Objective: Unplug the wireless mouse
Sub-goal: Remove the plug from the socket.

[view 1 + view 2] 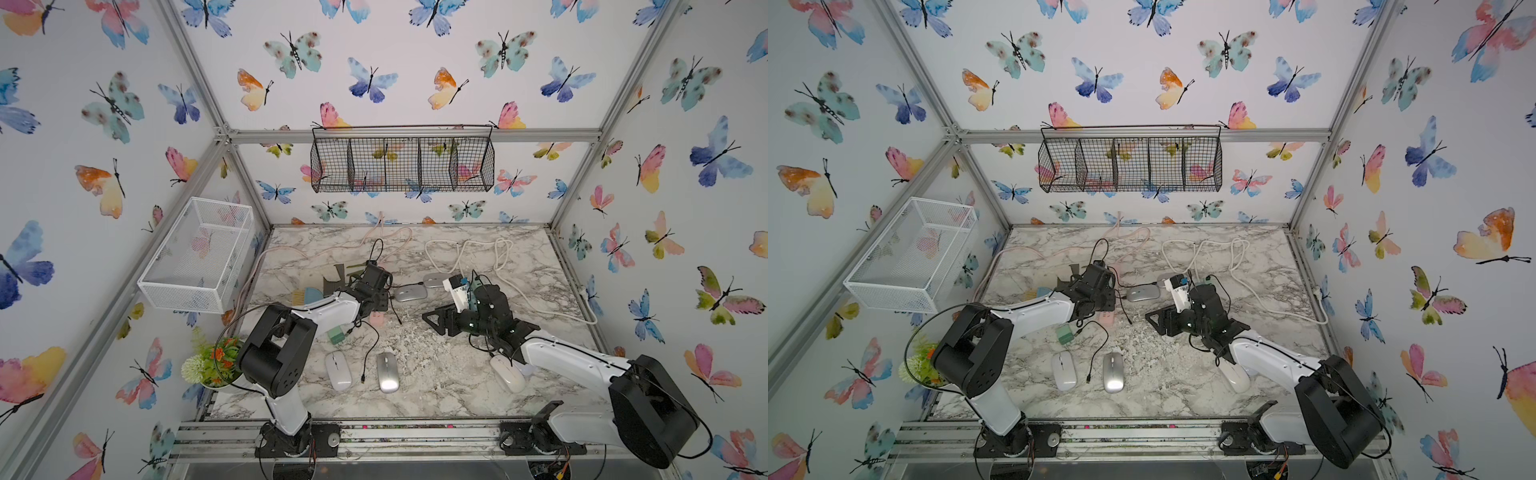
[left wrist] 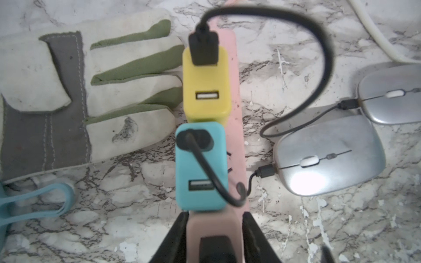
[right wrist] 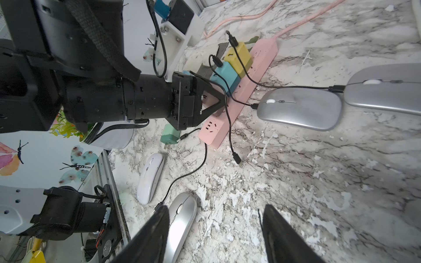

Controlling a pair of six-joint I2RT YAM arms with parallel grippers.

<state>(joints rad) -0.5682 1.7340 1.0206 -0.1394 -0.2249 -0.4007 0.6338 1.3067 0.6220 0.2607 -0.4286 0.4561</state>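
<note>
The left gripper (image 2: 215,218) is closing on a pink charger plugged into the pink power strip (image 2: 234,75) at bottom centre of the left wrist view. The right gripper (image 3: 214,211) hangs released and empty over bare surface (image 3: 319,182). The step in hand looks like bracing, with the pull not yet made.

The wireless mouse (image 2: 328,157), silver, lies at right of the left wrist frame, just beside the strip. Its black cable (image 2: 210,174) runs to the teal charger (image 2: 189,164).

Next, I judge, the right gripper must pinch the small plug (image 2: 265,170) at the mouse's nose and draw it straight out. (A second silver mouse (image 2: 391,100), wired to the yellow charger (image 2: 205,109), sits right behind and is easily mistaken for it.) That charger's looping cable (image 2: 328,57) passes close over the approach. A work glove (image 2: 68,91) lies at left, out of the way.
</note>
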